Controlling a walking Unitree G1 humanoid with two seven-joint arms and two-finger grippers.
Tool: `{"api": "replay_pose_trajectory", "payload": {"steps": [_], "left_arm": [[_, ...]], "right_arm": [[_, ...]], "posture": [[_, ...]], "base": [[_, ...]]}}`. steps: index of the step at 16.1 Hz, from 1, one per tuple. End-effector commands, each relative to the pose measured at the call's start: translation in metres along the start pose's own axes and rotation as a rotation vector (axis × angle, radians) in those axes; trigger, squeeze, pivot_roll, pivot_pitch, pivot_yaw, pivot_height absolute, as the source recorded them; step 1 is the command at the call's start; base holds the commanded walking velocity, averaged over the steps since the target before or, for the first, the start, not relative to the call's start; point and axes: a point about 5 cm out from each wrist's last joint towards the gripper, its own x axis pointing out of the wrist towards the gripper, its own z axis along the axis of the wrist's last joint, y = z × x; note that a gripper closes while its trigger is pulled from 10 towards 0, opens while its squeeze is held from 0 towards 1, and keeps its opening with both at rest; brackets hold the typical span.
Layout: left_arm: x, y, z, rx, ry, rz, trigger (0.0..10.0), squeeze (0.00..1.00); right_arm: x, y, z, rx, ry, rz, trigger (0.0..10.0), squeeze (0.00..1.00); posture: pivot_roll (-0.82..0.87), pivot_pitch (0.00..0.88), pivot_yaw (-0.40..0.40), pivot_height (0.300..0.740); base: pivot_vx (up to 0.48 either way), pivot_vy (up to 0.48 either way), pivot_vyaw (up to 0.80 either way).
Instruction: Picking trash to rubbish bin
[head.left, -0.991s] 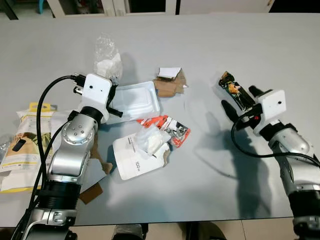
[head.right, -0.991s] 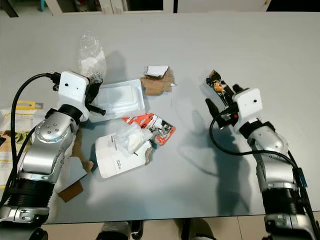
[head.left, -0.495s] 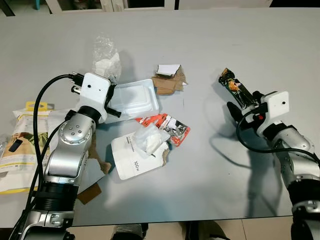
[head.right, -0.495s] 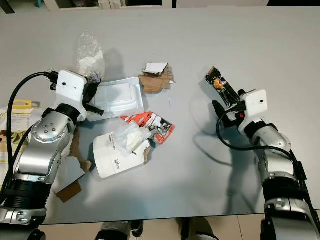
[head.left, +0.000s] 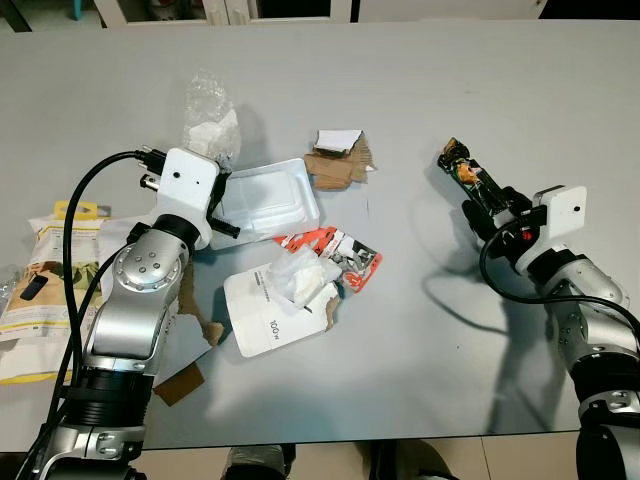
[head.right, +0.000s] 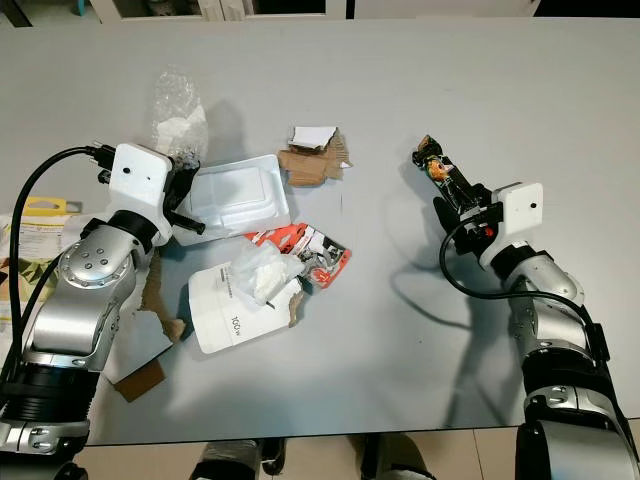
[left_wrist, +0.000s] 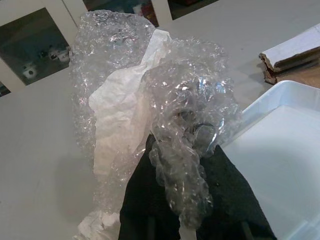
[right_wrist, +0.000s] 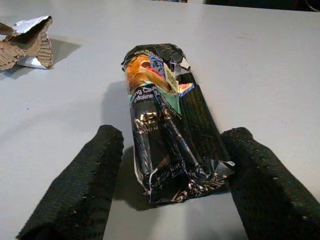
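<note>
Where a second earlier it had hovered short of the snack wrapper (right_wrist: 167, 135), the right gripper (right_wrist: 170, 187) had come down and a little to the right, fingers apart and straddling it on the grey table (head.left: 450, 330). At nine o'clock, the left gripper (left_wrist: 187, 200) stayed pinched on bubble wrap (left_wrist: 150, 100) beside the white tray (head.left: 268, 200).

Clear grey table (head.left: 560, 90) lies around our right gripper (right_wrist: 170, 187), whose spread fingers flank the snack wrapper (right_wrist: 165, 130). Obstacles crowd our left gripper (left_wrist: 182, 200): bubble wrap (left_wrist: 150, 100), white tray (head.left: 268, 200), torn cardboard (head.left: 338, 165), white pouch (head.left: 275, 310).
</note>
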Motion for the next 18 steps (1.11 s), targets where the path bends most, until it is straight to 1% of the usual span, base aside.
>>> {"api": "replay_pose_trajectory", "payload": {"steps": [1, 7, 11, 12, 15, 18], "left_arm": [[-0.003, 0.001, 0.000, 0.015, 0.008, -0.006, 10.0, 0.00], [-0.004, 0.000, 0.000, 0.015, 0.010, -0.006, 10.0, 0.00], [-0.004, -0.001, 0.000, 0.013, 0.009, -0.005, 10.0, 0.00], [-0.004, -0.001, 0.000, 0.013, 0.009, -0.005, 10.0, 0.00], [-0.004, -0.002, 0.000, 0.012, 0.009, -0.008, 10.0, 0.00], [-0.003, -0.003, 0.000, 0.013, 0.008, -0.010, 10.0, 0.00]], "right_arm": [[-0.013, 0.014, -0.041, 0.077, 0.159, 0.032, 0.0, 0.00], [-0.011, 0.015, -0.040, 0.062, 0.142, 0.023, 0.0, 0.00], [0.001, 0.033, -0.026, 0.047, 0.035, 0.072, 0.0, 0.00], [0.001, 0.035, -0.025, 0.048, 0.027, 0.078, 0.0, 0.00], [0.003, 0.048, -0.019, 0.057, -0.023, 0.115, 0.0, 0.00], [0.000, 0.059, -0.010, 0.059, -0.065, 0.140, 0.0, 0.00]], "posture": [[0.41, 0.320, 0.036, 0.740], [0.41, 0.321, 0.035, 0.740], [0.40, 0.320, 0.034, 0.740], [0.40, 0.320, 0.033, 0.740], [0.40, 0.319, 0.032, 0.740], [0.39, 0.315, 0.033, 0.740]], "base": [[0.000, 0.000, 0.00], [0.000, 0.000, 0.00], [0.000, 0.000, 0.00], [0.000, 0.000, 0.00], [0.000, 0.000, 0.00], [0.000, 0.000, 0.00]]}}
